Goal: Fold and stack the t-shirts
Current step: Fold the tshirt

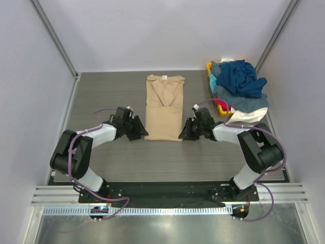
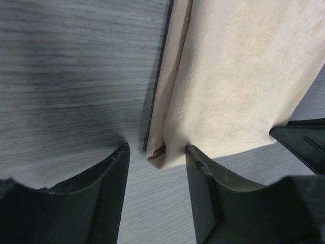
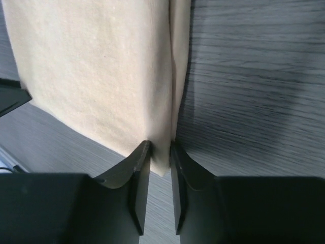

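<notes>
At left, the left gripper [image 1: 138, 129] stands half open, its fingers astride the near-left corner of the tan t-shirt [image 1: 164, 107], which lies folded lengthwise on the table [image 1: 101, 94]. The right gripper [image 1: 186, 131] pinches the shirt's near-right corner, jaws nearly closed. At far right lies a heap of other t-shirts [image 1: 238, 84].

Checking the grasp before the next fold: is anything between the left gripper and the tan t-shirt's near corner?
Nothing visible does. The tan t-shirt has its near corner right inside the open left gripper, lying on the table.
</notes>
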`<move>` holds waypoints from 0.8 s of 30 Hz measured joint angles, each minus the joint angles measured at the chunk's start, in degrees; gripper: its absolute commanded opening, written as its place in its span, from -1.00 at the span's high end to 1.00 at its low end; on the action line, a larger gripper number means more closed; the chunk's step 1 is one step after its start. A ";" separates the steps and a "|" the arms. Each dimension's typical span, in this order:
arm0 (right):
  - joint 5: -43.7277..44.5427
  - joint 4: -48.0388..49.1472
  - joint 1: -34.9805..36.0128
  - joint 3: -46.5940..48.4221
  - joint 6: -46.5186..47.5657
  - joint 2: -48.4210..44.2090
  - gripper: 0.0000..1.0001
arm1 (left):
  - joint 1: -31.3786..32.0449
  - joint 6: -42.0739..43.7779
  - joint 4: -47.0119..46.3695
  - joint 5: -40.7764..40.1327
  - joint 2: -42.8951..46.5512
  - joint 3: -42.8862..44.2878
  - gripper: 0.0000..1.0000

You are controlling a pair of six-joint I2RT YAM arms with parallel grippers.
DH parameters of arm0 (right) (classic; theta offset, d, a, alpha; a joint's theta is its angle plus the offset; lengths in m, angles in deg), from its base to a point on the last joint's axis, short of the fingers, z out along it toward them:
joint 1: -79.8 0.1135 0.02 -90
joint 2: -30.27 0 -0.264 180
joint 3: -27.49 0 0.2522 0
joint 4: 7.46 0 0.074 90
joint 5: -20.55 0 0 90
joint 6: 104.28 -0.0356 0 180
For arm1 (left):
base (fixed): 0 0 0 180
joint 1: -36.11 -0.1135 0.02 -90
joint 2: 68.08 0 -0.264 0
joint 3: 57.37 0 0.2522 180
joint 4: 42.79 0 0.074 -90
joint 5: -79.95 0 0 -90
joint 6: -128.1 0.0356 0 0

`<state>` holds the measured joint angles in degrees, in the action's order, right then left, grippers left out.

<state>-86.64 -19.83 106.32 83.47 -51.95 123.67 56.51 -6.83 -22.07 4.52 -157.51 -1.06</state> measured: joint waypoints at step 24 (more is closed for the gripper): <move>-0.72 0.87 0.09 -2.05 -0.63 -0.70 0.98 | 4.63 -4.55 -8.74 -0.42 0.39 -5.51 0.99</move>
<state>-87.36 -18.96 106.41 81.41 -52.58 122.97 61.14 -11.38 -30.81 4.10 -157.12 -6.57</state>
